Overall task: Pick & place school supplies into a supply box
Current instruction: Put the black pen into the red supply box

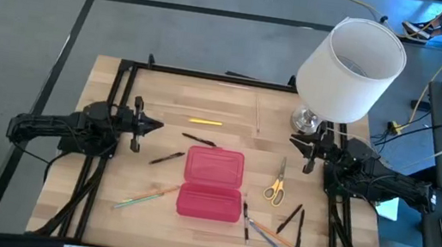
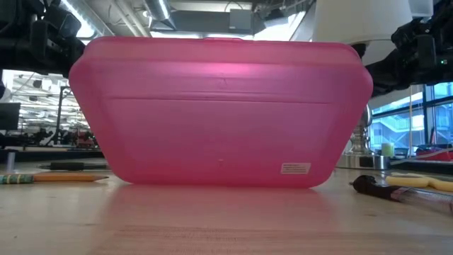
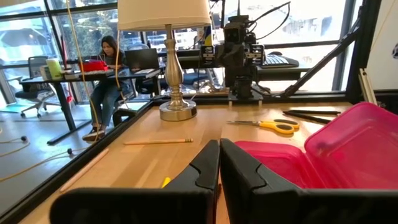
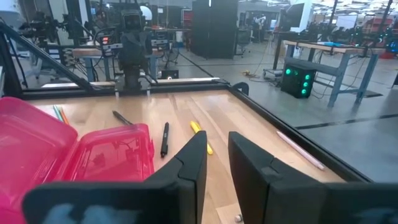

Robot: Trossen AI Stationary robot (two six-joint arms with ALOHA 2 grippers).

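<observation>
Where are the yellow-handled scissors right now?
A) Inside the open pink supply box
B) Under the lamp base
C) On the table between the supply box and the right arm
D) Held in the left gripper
C: the high view shows the scissors lying flat on the wood, right of the open supply box and in front of the right gripper, touching neither.

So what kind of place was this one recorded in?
Probably a robotics lab or open workshop: a person at a laptop desk, equipment racks on a concrete floor, and another workbench beyond the wooden table.
</observation>
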